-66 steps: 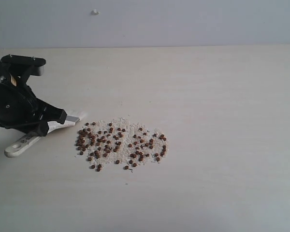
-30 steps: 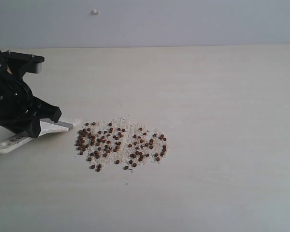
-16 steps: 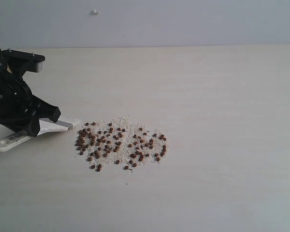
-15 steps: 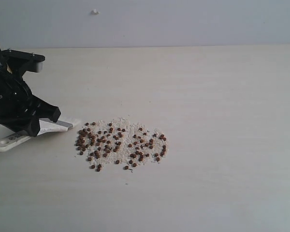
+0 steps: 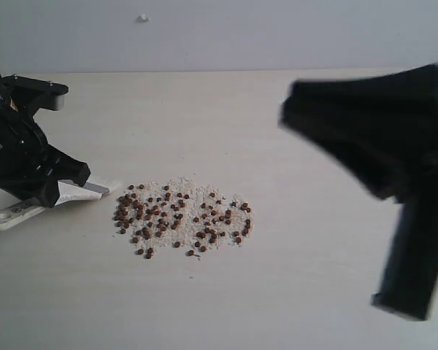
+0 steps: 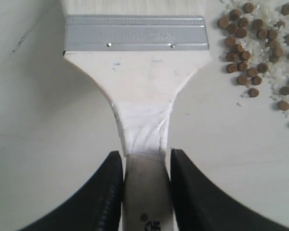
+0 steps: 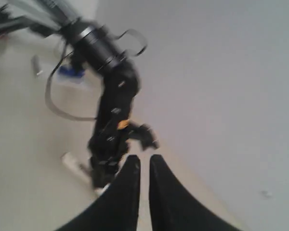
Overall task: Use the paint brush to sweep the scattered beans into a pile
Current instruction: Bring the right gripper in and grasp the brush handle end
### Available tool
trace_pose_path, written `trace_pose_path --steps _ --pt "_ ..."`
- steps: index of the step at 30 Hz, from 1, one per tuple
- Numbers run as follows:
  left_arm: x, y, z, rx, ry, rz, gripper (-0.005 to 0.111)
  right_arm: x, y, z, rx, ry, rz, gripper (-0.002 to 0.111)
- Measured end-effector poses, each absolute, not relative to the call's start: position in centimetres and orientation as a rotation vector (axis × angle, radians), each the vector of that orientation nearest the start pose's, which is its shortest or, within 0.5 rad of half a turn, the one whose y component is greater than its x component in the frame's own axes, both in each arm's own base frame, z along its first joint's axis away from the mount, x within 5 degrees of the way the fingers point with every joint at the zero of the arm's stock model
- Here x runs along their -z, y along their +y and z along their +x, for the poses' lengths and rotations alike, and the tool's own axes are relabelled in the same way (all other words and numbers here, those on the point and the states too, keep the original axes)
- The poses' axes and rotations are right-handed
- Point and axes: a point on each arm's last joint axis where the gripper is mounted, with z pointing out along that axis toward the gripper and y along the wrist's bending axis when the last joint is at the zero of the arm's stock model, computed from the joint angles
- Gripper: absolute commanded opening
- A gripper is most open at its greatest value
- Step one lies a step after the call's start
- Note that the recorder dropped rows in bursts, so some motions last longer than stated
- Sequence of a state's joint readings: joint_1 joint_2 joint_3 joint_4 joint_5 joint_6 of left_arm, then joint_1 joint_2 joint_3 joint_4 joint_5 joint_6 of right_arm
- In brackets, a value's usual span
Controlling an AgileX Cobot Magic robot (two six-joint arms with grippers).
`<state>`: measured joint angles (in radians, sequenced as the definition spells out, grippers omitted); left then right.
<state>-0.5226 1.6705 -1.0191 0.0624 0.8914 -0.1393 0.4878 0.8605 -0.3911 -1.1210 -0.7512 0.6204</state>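
The beans (image 5: 179,217) lie in a loose oval patch mixed with pale crumbs at the table's middle; several show beside the brush in the left wrist view (image 6: 253,43). The paint brush (image 5: 84,191) lies low at the patch's left edge, its bristles toward the beans and its handle end (image 5: 7,216) pointing away. My left gripper (image 5: 58,191) is shut on the brush handle (image 6: 143,125) well back from the silver ferrule (image 6: 135,33). My right gripper (image 5: 292,113) hangs blurred above the table's right side, its jaws (image 7: 144,161) nearly touching with nothing between them.
The pale table (image 5: 226,292) runs back to a grey wall (image 5: 277,33). The right arm's dark body (image 5: 416,240) covers much of the exterior view's right side. The left arm (image 7: 111,130) shows in the right wrist view.
The right arm has swung into the exterior view from the right, blurred by motion. The left gripper and brush shifted left earlier and have since held still. The beans have not moved.
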Motion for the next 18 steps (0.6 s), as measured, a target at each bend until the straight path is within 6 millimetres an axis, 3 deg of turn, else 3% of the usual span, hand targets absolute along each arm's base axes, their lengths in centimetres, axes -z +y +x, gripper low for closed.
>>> trace_pose_path --steps 4,9,13,18 --pt "-19.4 -14.6 26.2 -0.02 2.957 0.632 0.0 -25.0 16.0 14.1 -0.654 1.208 -1.384 0.017" --pt "-19.4 -14.5 26.1 -0.03 2.966 0.661 0.0 -19.1 21.2 14.3 -0.529 1.032 -1.635 0.018" --pt "-19.4 -14.5 26.0 -0.036 2.974 0.672 0.0 -16.9 23.7 14.1 -0.424 0.922 -1.634 0.033" --pt "-19.4 -14.5 25.9 -0.028 2.984 0.673 0.0 -14.8 29.5 15.4 -0.387 0.875 -1.58 0.05"
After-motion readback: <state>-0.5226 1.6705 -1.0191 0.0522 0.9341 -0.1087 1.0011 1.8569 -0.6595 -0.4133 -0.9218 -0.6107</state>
